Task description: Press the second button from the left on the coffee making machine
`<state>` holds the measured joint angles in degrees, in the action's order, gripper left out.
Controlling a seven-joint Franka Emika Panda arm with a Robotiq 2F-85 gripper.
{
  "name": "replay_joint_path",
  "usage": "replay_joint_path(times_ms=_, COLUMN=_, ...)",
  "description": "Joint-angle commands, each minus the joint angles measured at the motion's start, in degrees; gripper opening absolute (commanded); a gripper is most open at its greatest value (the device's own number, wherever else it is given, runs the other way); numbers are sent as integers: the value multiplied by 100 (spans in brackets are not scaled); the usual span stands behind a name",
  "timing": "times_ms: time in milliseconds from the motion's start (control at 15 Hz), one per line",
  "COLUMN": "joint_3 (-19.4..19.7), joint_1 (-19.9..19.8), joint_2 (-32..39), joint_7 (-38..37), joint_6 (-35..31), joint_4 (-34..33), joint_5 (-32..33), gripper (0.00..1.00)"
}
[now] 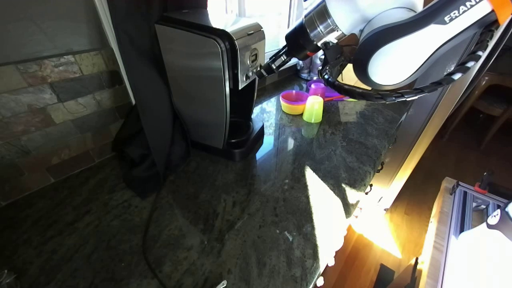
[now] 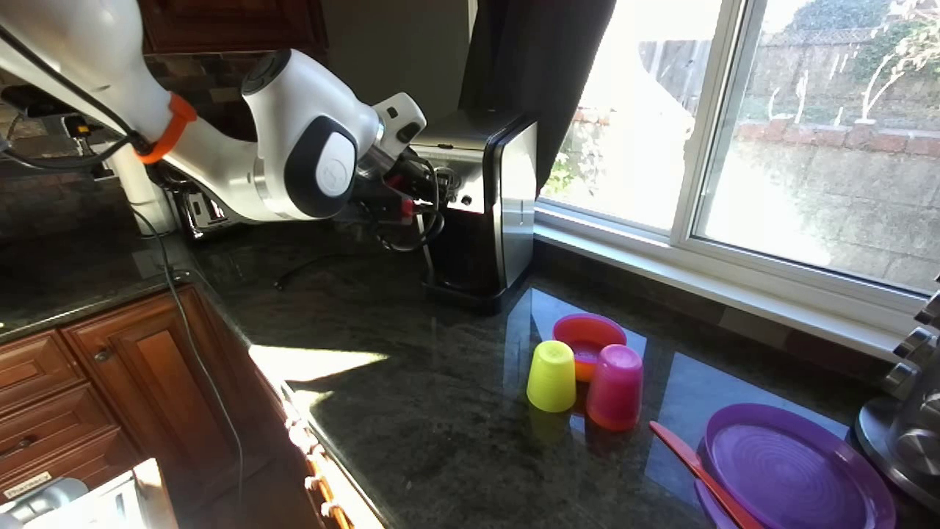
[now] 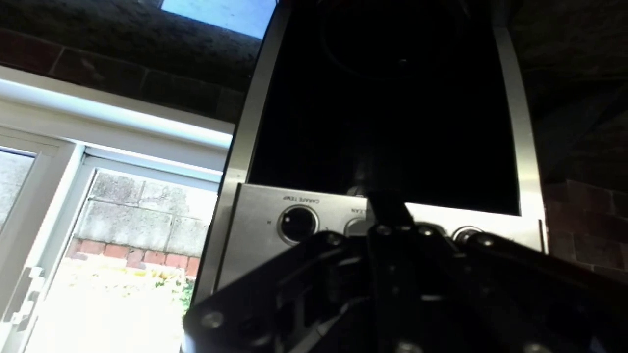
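Gripper point(image 3: 390, 208), fingers pressed together, stands just before the silver control panel point(image 3: 331, 211); whether it touches, I cannot tell. The panel fronts the coffee making machine point(image 1: 198, 84), upright on the dark countertop point(image 1: 224, 224), with the window point(image 3: 147, 215) beyond.

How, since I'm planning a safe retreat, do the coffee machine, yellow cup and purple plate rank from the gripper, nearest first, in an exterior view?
1. Coffee machine: in front of the gripper.
2. Yellow cup: beside the pink cup.
3. Purple plate: at the picture's lower right.
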<state>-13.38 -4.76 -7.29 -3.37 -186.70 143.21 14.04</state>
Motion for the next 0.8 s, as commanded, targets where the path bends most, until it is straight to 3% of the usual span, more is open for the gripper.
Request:
replay_joint_path(times_ms=0, joint_3=104, joint_1=128, joint_2=127, joint_7=35, joint_6=-116, joint_4=-71, joint_5=-32, gripper=0)
replay_joint_path(times_ms=733, joint_3=186, joint_1=222, joint_2=146, joint_7=-38, joint_6=-36, joint_4=-114, joint_5=-134, gripper=0)
